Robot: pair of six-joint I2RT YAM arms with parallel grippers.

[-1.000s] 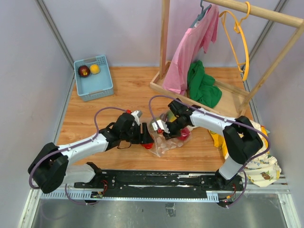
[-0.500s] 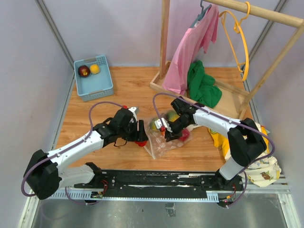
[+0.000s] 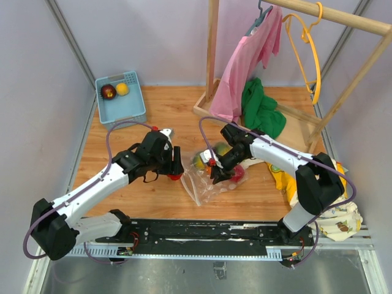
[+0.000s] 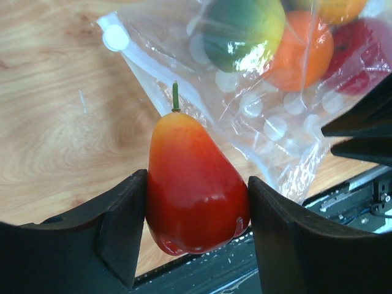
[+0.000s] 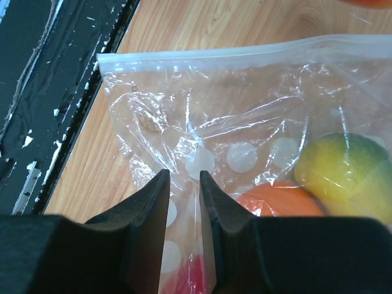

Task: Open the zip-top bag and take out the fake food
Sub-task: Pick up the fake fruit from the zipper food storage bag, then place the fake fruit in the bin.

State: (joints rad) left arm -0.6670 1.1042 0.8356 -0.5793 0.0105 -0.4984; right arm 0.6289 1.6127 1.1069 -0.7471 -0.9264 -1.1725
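Observation:
The clear zip-top bag [image 3: 207, 182] lies on the wooden table between my arms, with a green-yellow fruit [image 3: 200, 160], an orange one [image 4: 299, 52] and a red one [image 3: 237, 175] inside. My left gripper [image 3: 176, 171] is shut on a red pear-shaped fake fruit [image 4: 193, 190] and holds it left of the bag, outside it. My right gripper [image 3: 214, 173] is opening to let go of a fold of the bag's film [image 5: 187, 160], above the fruits. In the right wrist view the bag's white zip strip [image 5: 245, 52] runs across the top.
A blue basket [image 3: 120, 101] at the far left holds a dark red fruit [image 3: 108, 92] and a yellow one [image 3: 122, 89]. A wooden rack [image 3: 211, 67] with a pink garment, green cloth [image 3: 262, 113] and orange hanger stands at the back right. A yellow-and-white printed cloth [image 3: 334, 211] lies at the right.
My left gripper has drawn the red pear-shaped fruit out of the bag's mouth and moved left and away with it. My right gripper has begun to let go of the bag film.

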